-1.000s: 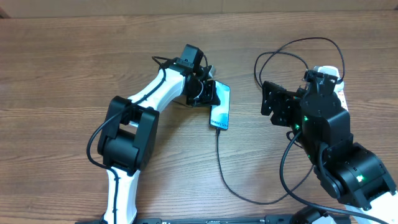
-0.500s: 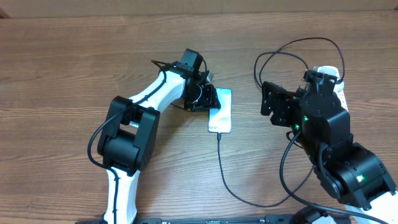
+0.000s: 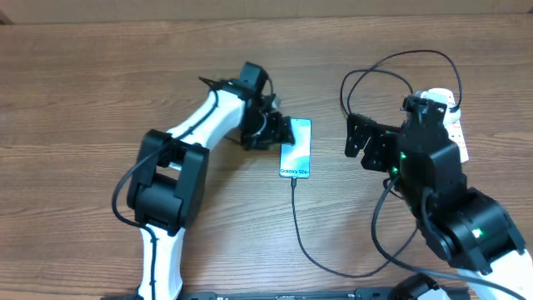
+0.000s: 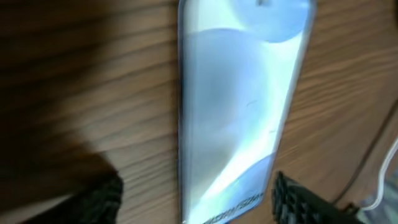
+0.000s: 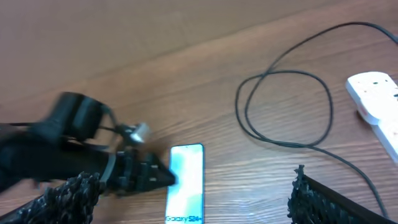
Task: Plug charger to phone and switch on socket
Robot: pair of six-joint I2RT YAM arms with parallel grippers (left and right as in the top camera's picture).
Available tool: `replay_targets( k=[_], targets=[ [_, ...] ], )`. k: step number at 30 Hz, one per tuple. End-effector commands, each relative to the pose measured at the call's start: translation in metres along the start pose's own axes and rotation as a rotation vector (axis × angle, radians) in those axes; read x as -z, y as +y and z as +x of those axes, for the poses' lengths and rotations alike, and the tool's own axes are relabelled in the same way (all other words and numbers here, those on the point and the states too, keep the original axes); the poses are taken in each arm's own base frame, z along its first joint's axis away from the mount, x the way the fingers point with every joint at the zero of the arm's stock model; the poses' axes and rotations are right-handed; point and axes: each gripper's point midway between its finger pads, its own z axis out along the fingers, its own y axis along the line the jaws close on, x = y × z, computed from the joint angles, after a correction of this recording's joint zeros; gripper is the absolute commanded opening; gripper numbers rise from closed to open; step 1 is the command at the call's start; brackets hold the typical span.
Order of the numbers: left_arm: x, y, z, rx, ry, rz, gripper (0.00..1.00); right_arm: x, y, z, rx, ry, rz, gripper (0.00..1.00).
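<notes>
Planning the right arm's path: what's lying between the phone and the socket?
In the right wrist view, a loop of the charger cable lies between the phone and the socket; nothing else shows there.

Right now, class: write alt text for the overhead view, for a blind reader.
A lit phone lies on a wooden table, the black charger cable leading from its near end. The left tool is beside its left edge; the white socket lies far right.
</notes>
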Motion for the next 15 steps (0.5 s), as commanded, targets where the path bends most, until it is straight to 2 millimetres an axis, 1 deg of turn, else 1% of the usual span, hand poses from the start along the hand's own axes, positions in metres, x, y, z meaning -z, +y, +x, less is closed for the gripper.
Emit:
replay_targets(
  k=[1,2,3,4,5,6,7,8,9,10,11,12,13,14,15],
  targets=[
    [0.057,0.040,-0.023,0.039,-0.103,-0.135,0.96,-0.017,-0.019,0.000,0.022,-0.014,0.138,1.00],
    [0.072,0.046,-0.024,0.056,-0.121,-0.164,0.98,-0.026,-0.027,0.002,0.032,-0.004,0.192,1.00],
    [0.090,0.051,-0.023,0.071,-0.143,-0.193,1.00,-0.033,-0.030,0.005,0.034,0.010,0.212,1.00],
    [0.111,0.054,-0.020,0.082,-0.175,-0.223,1.00,-0.045,-0.037,0.009,0.024,0.043,0.242,0.95],
    [0.133,0.056,-0.016,0.089,-0.212,-0.253,1.00,-0.055,-0.043,0.013,0.015,0.073,0.263,0.83],
    [0.155,0.055,-0.011,0.089,-0.252,-0.276,1.00,-0.065,-0.053,0.017,-0.004,0.107,0.285,0.69],
    [0.173,0.053,-0.007,0.084,-0.289,-0.297,1.00,-0.073,-0.063,0.019,-0.030,0.138,0.303,0.52],
    [0.191,0.050,-0.002,0.075,-0.332,-0.320,1.00,-0.078,-0.070,0.020,-0.053,0.159,0.314,0.45],
    [0.216,0.045,0.007,0.060,-0.392,-0.351,1.00,-0.085,-0.085,0.021,-0.098,0.197,0.335,0.31],
    [0.234,0.040,0.014,0.047,-0.441,-0.373,1.00,-0.089,-0.095,0.020,-0.130,0.216,0.347,0.21],
    [0.255,0.033,0.024,0.029,-0.501,-0.393,1.00,-0.093,-0.113,0.017,-0.185,0.239,0.368,0.11],
    [0.280,0.026,0.039,0.008,-0.580,-0.420,1.00,-0.096,-0.137,0.014,-0.254,0.256,0.403,0.04],
    [0.297,0.021,0.051,-0.005,-0.640,-0.438,1.00,-0.097,-0.152,0.011,-0.293,0.258,0.426,0.04],
    [0.310,0.020,0.062,-0.001,-0.690,-0.454,1.00,-0.098,-0.167,0.009,-0.329,0.260,0.451,0.04],
    [0.327,0.022,0.080,0.023,-0.760,-0.479,1.00,-0.098,-0.193,0.007,-0.385,0.263,0.499,0.04]
  ],
)
